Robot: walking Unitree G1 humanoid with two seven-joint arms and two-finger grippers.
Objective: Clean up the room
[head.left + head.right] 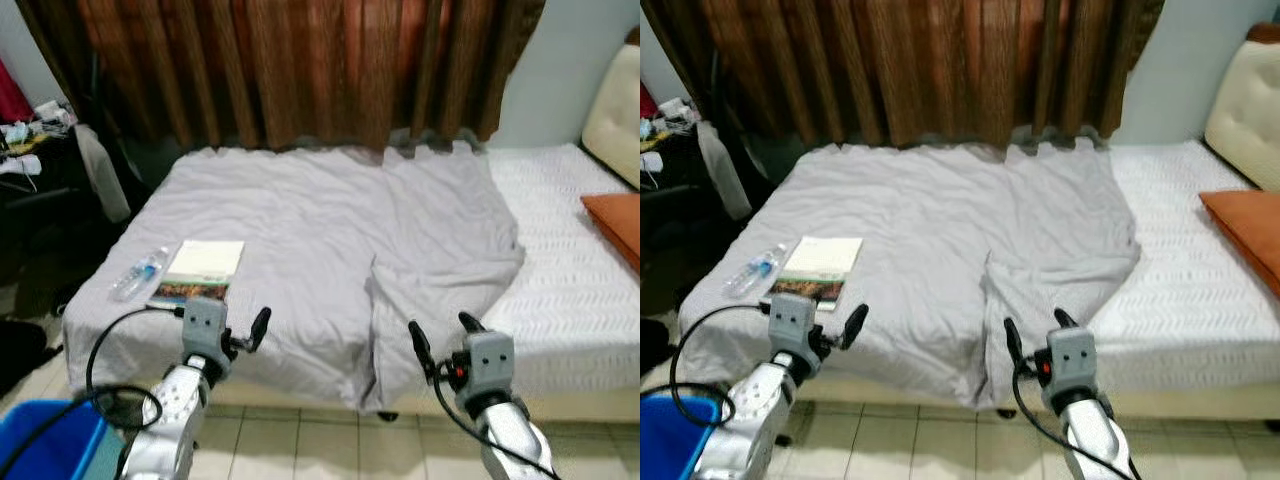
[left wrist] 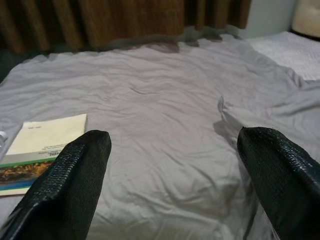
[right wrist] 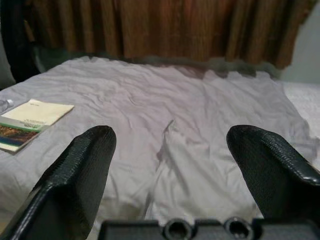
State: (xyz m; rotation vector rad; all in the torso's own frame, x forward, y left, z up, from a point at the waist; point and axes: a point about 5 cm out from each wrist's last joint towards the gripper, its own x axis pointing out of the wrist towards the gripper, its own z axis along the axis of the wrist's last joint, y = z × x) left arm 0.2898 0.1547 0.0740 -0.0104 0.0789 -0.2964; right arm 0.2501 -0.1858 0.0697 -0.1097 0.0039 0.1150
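A thin book (image 1: 203, 268) with a cream and green cover lies flat near the left front corner of the bed. A clear plastic water bottle (image 1: 140, 272) lies on its side just left of it. A crumpled grey blanket (image 1: 330, 240) covers most of the bed, with a fold hanging over the front edge. My left gripper (image 1: 236, 335) is open and held up in front of the bed edge, just below the book. My right gripper (image 1: 444, 336) is open too, in front of the hanging fold. The book (image 2: 45, 145) also appears past my left fingers (image 2: 75, 175).
A blue bin (image 1: 45, 440) stands on the tiled floor at lower left. At the right, an orange pillow (image 1: 615, 225) lies on the white mattress (image 1: 570, 260) beside a cream headboard (image 1: 615, 105). A dark cluttered desk (image 1: 35, 150) is at the left, with brown curtains (image 1: 300, 70) behind.
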